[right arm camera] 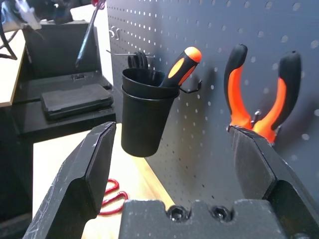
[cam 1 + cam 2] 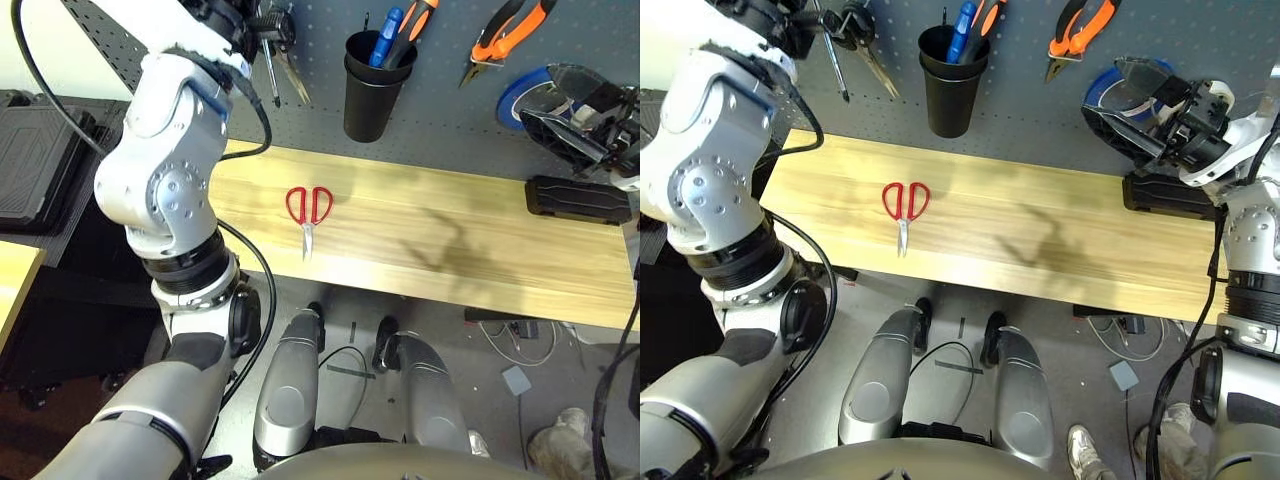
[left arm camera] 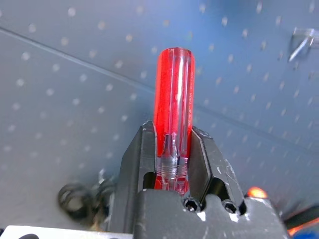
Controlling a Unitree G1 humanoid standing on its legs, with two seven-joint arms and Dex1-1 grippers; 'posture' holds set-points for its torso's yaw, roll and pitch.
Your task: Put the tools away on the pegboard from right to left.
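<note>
My left gripper [image 3: 172, 133] is shut on the clear red handle of the screwdriver [image 3: 173, 94], held up against the upper left of the dark grey pegboard [image 2: 440, 130]. The screwdriver's shaft [image 2: 271, 75] points down beside hanging black-handled scissors [image 2: 292, 72]. The red-handled scissors [image 2: 309, 211] lie flat on the wooden table [image 2: 430, 235], left of centre. Orange-and-black pliers [image 2: 510, 35] hang on the board at the right. My right gripper [image 2: 1140, 105] is open at the far right, close to the board, with nothing between its fingers [image 1: 97, 159].
A black cup [image 2: 375, 85] on the pegboard holds an orange-handled tool and blue pens. A blue tape roll [image 2: 515, 95] hangs just left of my right gripper. A flat black case [image 2: 578, 198] lies on the table's right end.
</note>
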